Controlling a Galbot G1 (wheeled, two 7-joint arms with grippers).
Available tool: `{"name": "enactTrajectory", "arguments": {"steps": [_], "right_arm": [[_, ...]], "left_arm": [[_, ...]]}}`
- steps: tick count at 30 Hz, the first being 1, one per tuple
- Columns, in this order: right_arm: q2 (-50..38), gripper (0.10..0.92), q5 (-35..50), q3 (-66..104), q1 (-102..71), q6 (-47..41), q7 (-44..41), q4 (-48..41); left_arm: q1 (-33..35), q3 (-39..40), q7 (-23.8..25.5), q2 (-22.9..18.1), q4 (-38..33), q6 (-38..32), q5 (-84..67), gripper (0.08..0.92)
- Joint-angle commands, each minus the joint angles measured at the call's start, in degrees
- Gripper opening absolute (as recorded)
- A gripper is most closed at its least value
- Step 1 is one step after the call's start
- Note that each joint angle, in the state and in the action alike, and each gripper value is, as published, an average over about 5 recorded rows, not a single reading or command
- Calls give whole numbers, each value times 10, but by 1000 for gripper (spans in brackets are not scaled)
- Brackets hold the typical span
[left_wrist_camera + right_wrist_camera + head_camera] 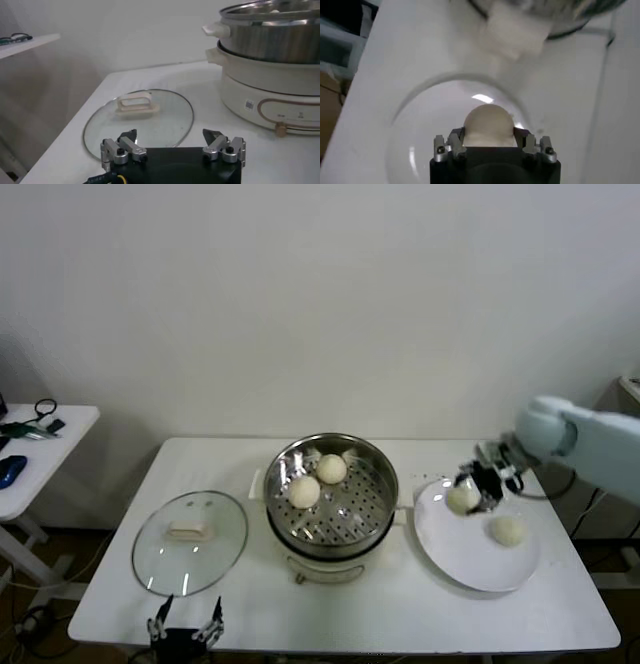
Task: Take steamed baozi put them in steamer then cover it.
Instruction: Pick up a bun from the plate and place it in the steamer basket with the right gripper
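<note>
Soft, even indoor light fills the head view, leaving a pale wall and only faint shadows under the steamer [331, 494]. Bright glints streak the cover [190, 541] glass and steel rim. In the right wrist view the steamer base [520, 30] is smeared by blur, while a small highlight sits on the plate [410, 130]

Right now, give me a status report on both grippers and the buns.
Right gripper shut on creamy-white round bun above flat white plate. Left gripper open, parked near clear glass lid. Shiny steel steamer uncovered, path clear.
</note>
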Motion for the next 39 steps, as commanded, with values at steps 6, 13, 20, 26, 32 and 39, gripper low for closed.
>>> {"name": "enactTrajectory", "arguments": {"steps": [6, 13, 20, 26, 32, 39], "right_arm": [[176, 662, -41, -10, 163, 191, 9, 164], [211, 662, -152, -20, 49, 206, 52, 166], [237, 662, -212, -25, -16, 205, 81, 134], [255, 662, -231, -28, -44, 201, 91, 115], [270, 662, -252, -27, -61, 193, 107, 99], [277, 663, -255, -23, -68, 193, 114, 79]], "left_arm": [[2, 0, 0, -3, -4, 0, 1, 823], [2, -7, 0, -4, -6, 0, 0, 823], [1, -13, 0, -5, -10, 2, -2, 823], [1, -15, 0, -4, -12, 2, -3, 823], [1, -14, 0, -3, -14, 3, -3, 823], [2, -13, -1, -2, -14, 1, -3, 823]]}}
